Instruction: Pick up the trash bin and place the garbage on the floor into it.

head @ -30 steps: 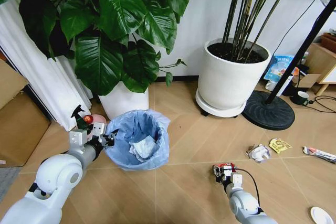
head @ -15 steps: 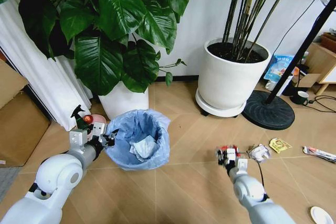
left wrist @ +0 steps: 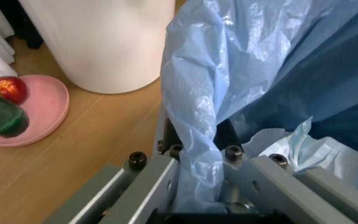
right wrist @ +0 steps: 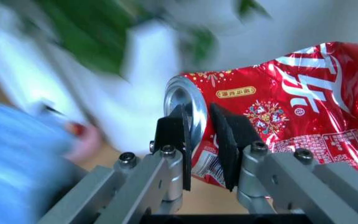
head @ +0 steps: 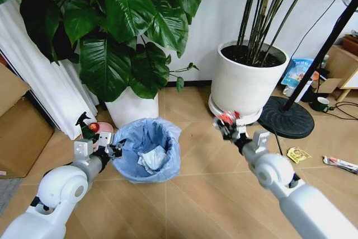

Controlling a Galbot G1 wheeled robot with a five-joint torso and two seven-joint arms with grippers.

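Observation:
The trash bin (head: 146,149), lined with a crinkly light-blue bag (left wrist: 260,70), stands on the floor with a crumpled pale-blue face mask inside. My left gripper (head: 114,150) is shut on its near-left rim, and the left wrist view shows the fingers (left wrist: 197,137) pinching rim and bag. My right gripper (head: 226,125) is raised to the right of the bin, shut on a crushed red can (head: 228,117). The right wrist view shows the pads (right wrist: 182,135) clamping the can (right wrist: 291,112) at its top end. A yellow wrapper (head: 298,154) and a long thin wrapper (head: 340,164) lie on the floor at right.
Two large white plant pots (head: 131,107) (head: 246,85) stand behind the bin. A black lamp base (head: 285,118) and cables lie at the right. A pink plate (head: 103,128) with a red fruit and a green spray bottle (head: 84,122) sit left of the bin, near a cardboard box (head: 19,132).
My right gripper has risen from the floor with the red can and swung up and left, toward the bin. The left arm and the bin have not moved.

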